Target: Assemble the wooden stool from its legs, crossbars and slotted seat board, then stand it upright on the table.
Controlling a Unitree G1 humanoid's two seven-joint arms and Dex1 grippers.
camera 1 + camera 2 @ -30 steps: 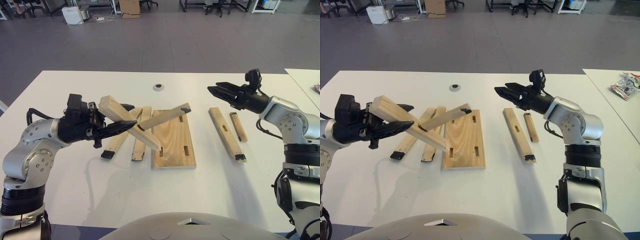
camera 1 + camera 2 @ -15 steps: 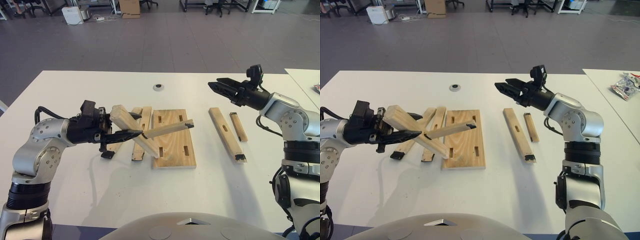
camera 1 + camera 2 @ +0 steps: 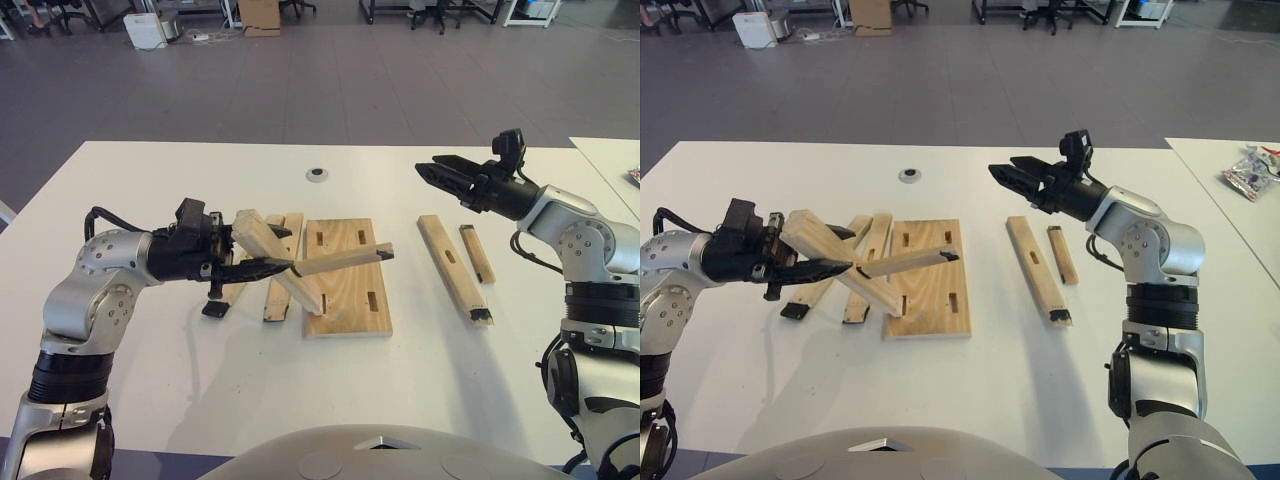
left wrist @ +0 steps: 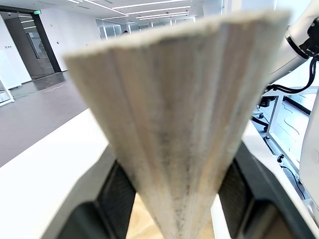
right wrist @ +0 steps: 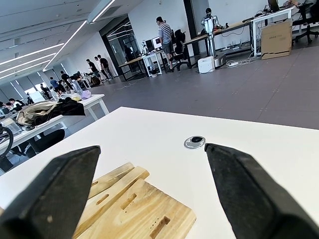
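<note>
The slotted seat board [image 3: 350, 285] lies flat mid-table. My left gripper [image 3: 252, 264] is shut on a thick wooden leg [image 3: 262, 243] that slants down to the board's left edge. A crossbar [image 3: 345, 260] plugged into that leg sticks out rightward over the board. In the left wrist view the leg's long side [image 4: 184, 114] sits between my black fingers [image 4: 117, 199]. Two more legs [image 3: 282, 265] lie left of the board. A long leg [image 3: 452, 268] and a short crossbar [image 3: 477, 253] lie to its right. My right gripper [image 3: 432, 172] hovers open above the table's far right, holding nothing.
A small round disc [image 3: 317, 175] sits on the white table [image 3: 150, 400] behind the board. A second table [image 3: 612, 160] stands at the right. The right wrist view shows the board [image 5: 144, 216] and the disc [image 5: 194, 142] between its fingers [image 5: 55, 194].
My left gripper has carried the leg with its crossbar down and to the right, so the crossbar's free end now hangs lower over the board. My right gripper has barely moved and stays open.
</note>
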